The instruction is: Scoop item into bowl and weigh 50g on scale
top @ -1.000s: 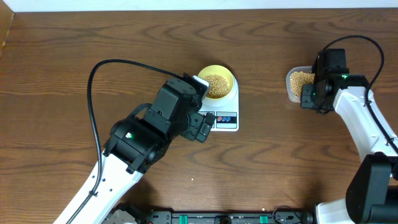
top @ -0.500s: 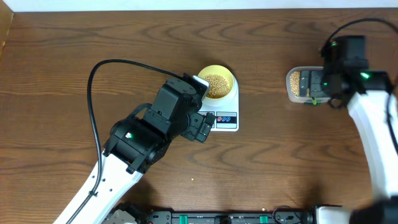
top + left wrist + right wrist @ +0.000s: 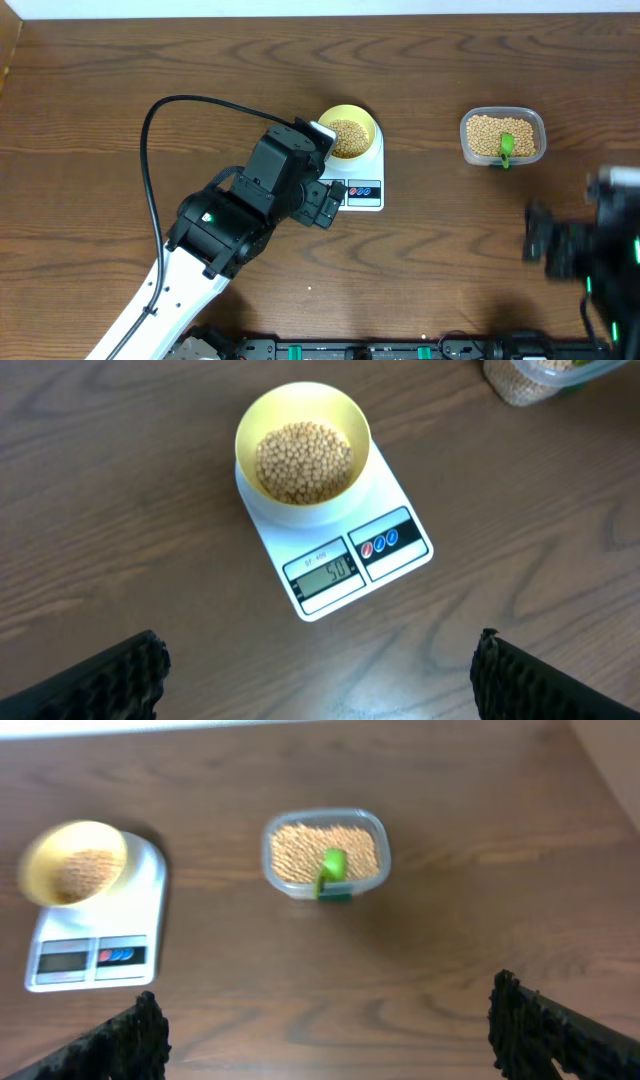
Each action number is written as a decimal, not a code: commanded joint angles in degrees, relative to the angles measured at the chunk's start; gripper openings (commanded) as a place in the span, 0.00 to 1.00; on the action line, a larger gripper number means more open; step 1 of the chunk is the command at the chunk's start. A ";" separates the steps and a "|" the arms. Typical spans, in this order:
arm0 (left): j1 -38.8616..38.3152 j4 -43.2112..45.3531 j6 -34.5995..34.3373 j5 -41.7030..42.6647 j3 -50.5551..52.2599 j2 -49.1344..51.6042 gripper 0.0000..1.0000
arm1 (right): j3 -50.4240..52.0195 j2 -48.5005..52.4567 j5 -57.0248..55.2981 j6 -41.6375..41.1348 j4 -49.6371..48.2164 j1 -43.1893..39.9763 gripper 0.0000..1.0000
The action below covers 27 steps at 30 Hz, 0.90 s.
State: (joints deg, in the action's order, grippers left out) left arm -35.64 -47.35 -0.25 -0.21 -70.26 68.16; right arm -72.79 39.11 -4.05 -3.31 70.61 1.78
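Left pincer [image 3: 318, 660] and right pincer [image 3: 325, 1008] both gape wide, empty. Tiny round tan soybeans [image 3: 303, 460] lie in the round pale yellow bowl [image 3: 248, 438] atop the white rounded-rectangular scale [image 3: 398, 498] on the wood-grain table [image 3: 100, 510].

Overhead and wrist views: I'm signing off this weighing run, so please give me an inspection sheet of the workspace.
Surface: brown wood-grain table.
Job's things: yellow bowl of beans sits on the scale; display reads 50.
Clutter: clear tub of beans with green scoop in it; one pale speck on the table.
Grippers: left gripper open, empty; right gripper open, empty.
Cables: black cable loops from the left arm.
Surroundings: white strip beyond the table's far edge.
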 commanded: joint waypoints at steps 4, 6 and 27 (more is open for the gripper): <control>0.22 0.00 -0.92 -0.48 -0.68 0.31 0.99 | 16.17 -14.40 0.11 -4.39 -7.96 1.01 0.99; 0.22 0.00 -0.92 -0.48 -0.68 0.31 0.99 | 22.38 -18.86 0.09 -4.37 -14.16 1.01 0.99; 0.22 0.00 -0.92 -0.48 -0.68 0.31 0.99 | 69.02 -31.47 0.04 -3.10 -64.92 1.01 0.99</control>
State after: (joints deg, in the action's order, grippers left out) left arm -35.64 -47.35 -0.25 -0.19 -70.26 68.18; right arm -6.00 8.08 -6.39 -7.01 7.35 2.22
